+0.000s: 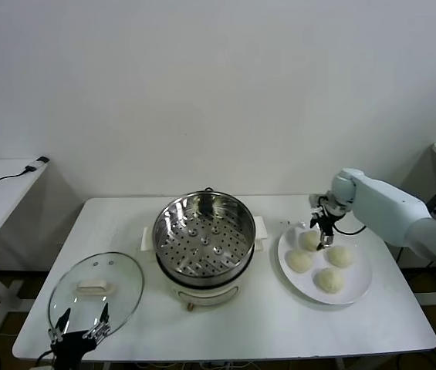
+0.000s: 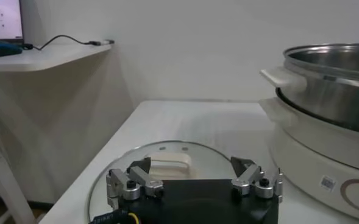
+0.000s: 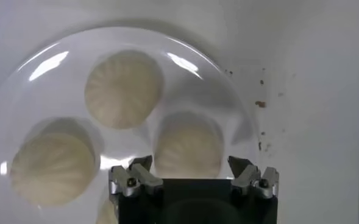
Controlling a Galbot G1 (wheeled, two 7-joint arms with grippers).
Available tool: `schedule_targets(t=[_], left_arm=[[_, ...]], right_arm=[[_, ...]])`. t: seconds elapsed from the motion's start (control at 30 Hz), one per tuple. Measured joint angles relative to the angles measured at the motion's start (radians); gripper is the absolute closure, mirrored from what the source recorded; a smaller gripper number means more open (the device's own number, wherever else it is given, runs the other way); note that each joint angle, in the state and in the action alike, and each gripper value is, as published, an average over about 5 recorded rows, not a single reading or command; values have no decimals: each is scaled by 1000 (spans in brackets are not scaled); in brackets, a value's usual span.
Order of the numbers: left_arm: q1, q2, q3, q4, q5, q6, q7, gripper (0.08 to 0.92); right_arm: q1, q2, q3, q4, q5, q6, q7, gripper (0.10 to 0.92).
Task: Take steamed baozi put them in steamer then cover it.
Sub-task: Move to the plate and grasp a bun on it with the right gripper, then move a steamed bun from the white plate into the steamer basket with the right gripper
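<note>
Head view: steamer mid-tabletop, uncovered; cover flat at its left; four baozi on plate; right hand over rear bun | Left wrist: left hand wide open, empty, above cover | Right wrist: right hand jaws parted, straddling one baozi, grip not confirmed.

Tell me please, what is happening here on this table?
The right hand is down over the white plate, its fingers on both sides of one steamed baozi, not lifted yet. All four buns lie on the plate. The steamer stands open and has no buns in it. Its cover lies flat on the table, and the left hand waits open at the cover's near edge.
</note>
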Motion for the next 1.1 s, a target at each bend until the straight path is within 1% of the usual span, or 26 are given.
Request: schedule_targets(t=[0.07,0.13,0.23,0.43,0.7,0.9,1.1], left_arm=[[0,0,0,1,0,0,0,177],[-1,0,1,1,0,0,-1,177],[-2,-1,2,0,1,0,-1,177],[2,-4,0,-7,3,2,-3,177],[-3,-7,12,-22,20,9,-1,177],[-6,-13,16,-32,27,17,1,177],[-6,-23,15,-43,36,16,0,177]], right_arm=[[0,1,1,-1,-1,-1,1,375],[2,1,2,-1,0,-2,2,415],[11,-3,-2,11,5,-3,1,436],[91,-37,-55,102,40,7,-10,440],[385,-52,-197,326,135,97,-60,440],[591,3,-246,504,192,221,-98,440],[671,103,-268,651,157,353,-93,440]])
